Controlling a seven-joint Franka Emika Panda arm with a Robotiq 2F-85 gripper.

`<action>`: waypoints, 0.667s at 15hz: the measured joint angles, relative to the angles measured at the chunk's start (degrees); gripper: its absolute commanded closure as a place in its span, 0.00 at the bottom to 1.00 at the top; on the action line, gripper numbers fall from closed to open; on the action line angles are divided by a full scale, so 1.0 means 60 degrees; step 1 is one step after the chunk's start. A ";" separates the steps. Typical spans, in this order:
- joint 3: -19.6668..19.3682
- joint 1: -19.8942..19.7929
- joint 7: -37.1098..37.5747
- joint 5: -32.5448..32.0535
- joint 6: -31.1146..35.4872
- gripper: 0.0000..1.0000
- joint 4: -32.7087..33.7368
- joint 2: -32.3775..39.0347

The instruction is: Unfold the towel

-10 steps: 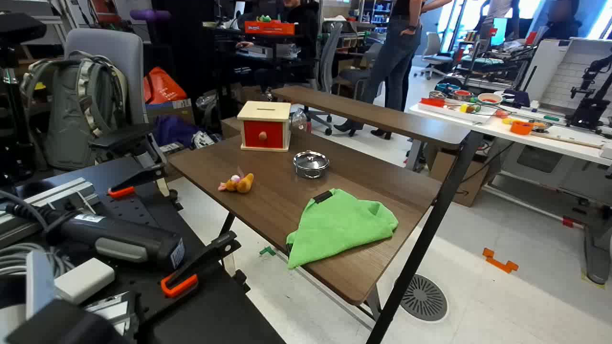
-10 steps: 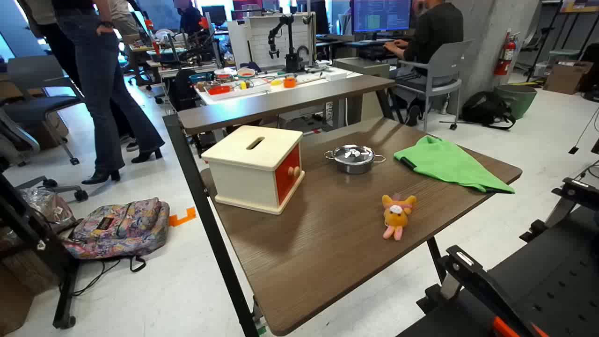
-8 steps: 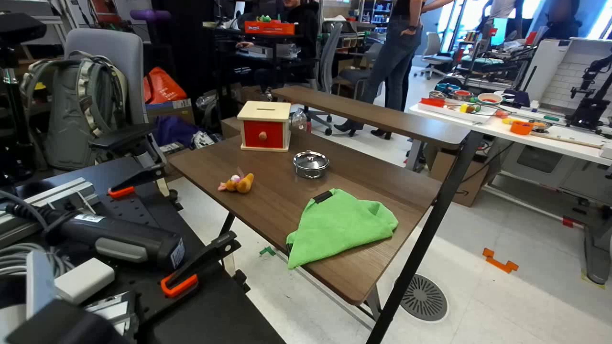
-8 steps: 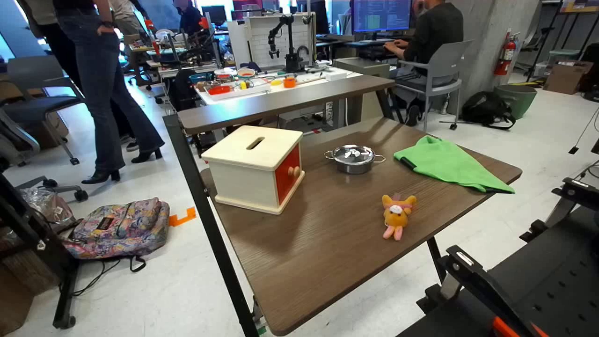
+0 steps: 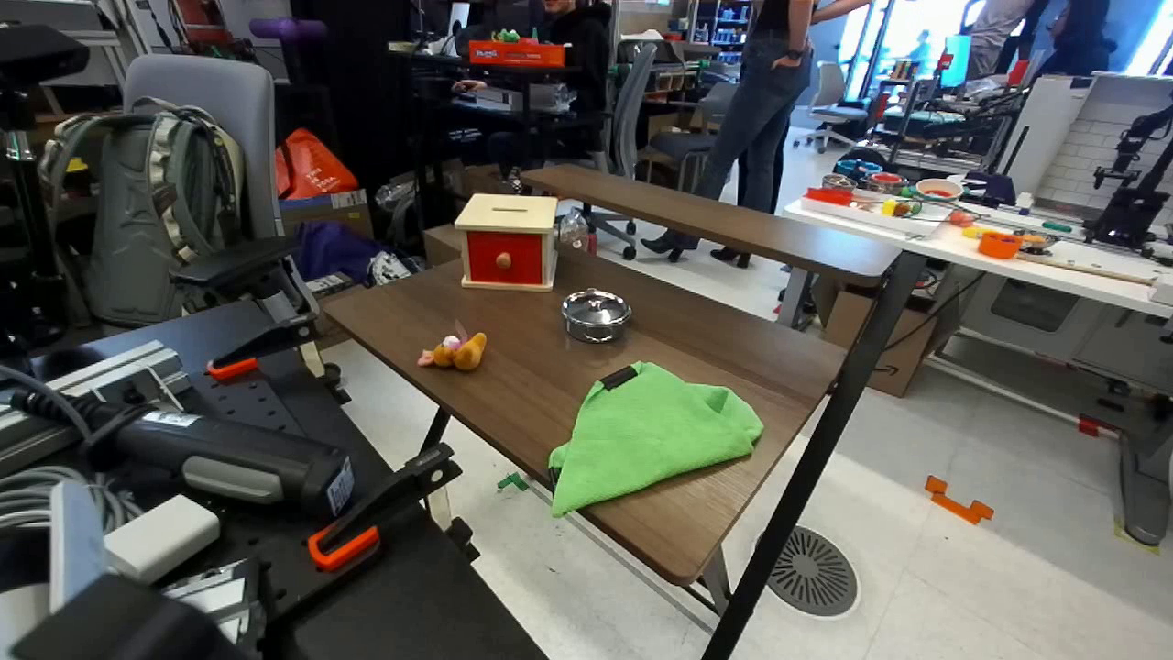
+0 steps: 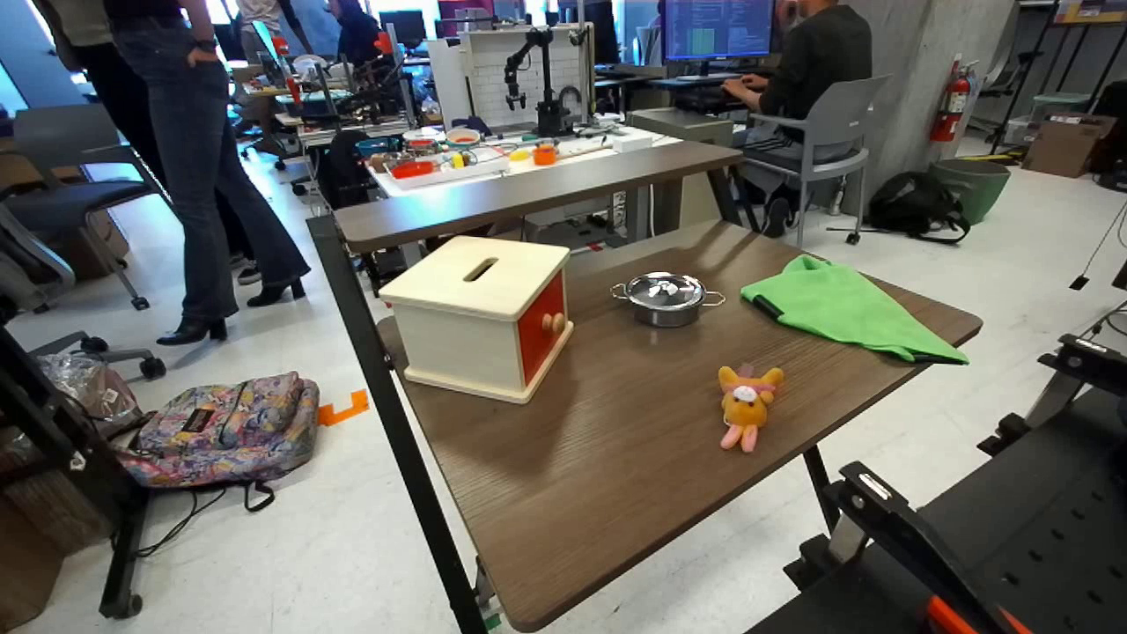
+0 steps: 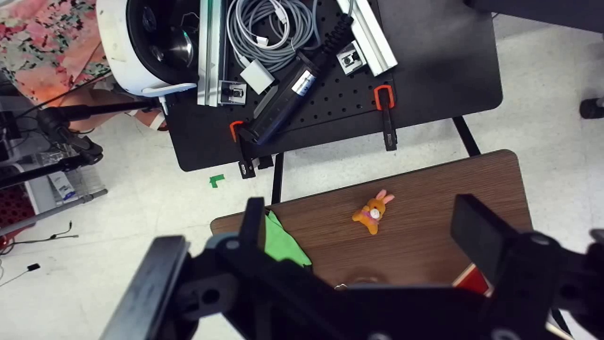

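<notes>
The bright green towel [image 5: 660, 435] lies folded in a rough triangle at one end of the brown table [image 5: 513, 394]. It also shows in an exterior view [image 6: 845, 304]. Dark patches show at its edge, and one corner pokes over the table's long edge. In the wrist view part of the towel [image 7: 283, 243] shows beside the left finger; the rest is hidden behind the gripper. My gripper [image 7: 359, 203] is open and empty, its fingers wide apart, above the table and apart from the towel. The arm and gripper are out of both exterior views.
A lidded metal pot [image 5: 596, 315] stands near the towel. An orange plush toy [image 6: 747, 407] lies near the table's long edge. A wooden box [image 6: 475, 317] with a red drawer stands at the far end. A raised shelf [image 6: 537, 194] runs along the back. A black bench [image 7: 330, 104] with clamps is alongside.
The towel and the other things on the table have not moved. Only people in the background have shifted a little.
</notes>
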 measured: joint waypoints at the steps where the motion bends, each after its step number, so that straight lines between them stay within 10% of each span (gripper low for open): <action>1: 0.0000 0.0000 0.0000 0.0000 0.0000 0.00 0.0000 0.0000; 10: -0.0035 0.0013 0.0000 -0.0261 0.0019 0.00 -0.0231 0.0003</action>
